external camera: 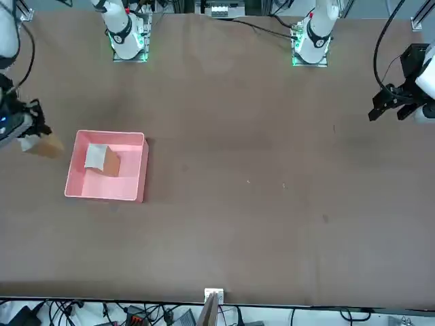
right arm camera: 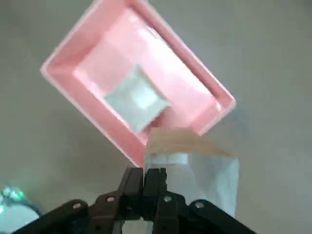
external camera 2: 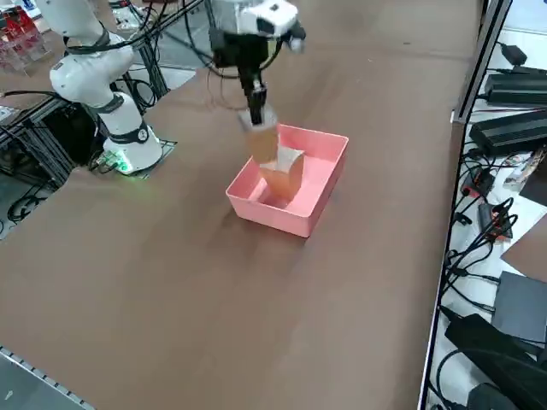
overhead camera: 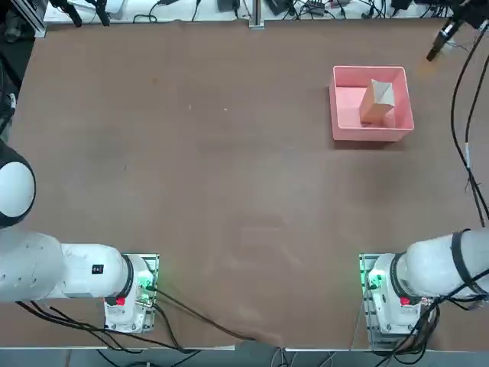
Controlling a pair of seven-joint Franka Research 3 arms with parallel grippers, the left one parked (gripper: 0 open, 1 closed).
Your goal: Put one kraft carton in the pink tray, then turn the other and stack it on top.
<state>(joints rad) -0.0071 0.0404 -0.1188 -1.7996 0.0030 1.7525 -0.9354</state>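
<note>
The pink tray [overhead camera: 342,131] lies at the far right of the table, also seen in the front view [external camera: 76,189] and the side view [external camera 2: 318,203]. One kraft carton [overhead camera: 377,102] stands inside it [external camera: 103,159] [external camera 2: 288,177] [right arm camera: 138,99]. My right gripper [external camera 2: 255,115] is shut on the second kraft carton [external camera 2: 264,143] and holds it in the air. In the front view the gripper [external camera: 28,136] and its carton [external camera: 46,147] hang just outside the tray's wall, on my right side. The wrist view shows the fingers [right arm camera: 155,181] pinching the carton's [right arm camera: 195,163] top edge.
Brown tabletop surrounds the tray on all sides. Cables and power bricks [external camera 2: 513,128] lie off the table's right edge. The arm bases [overhead camera: 386,294] stand at the near edge.
</note>
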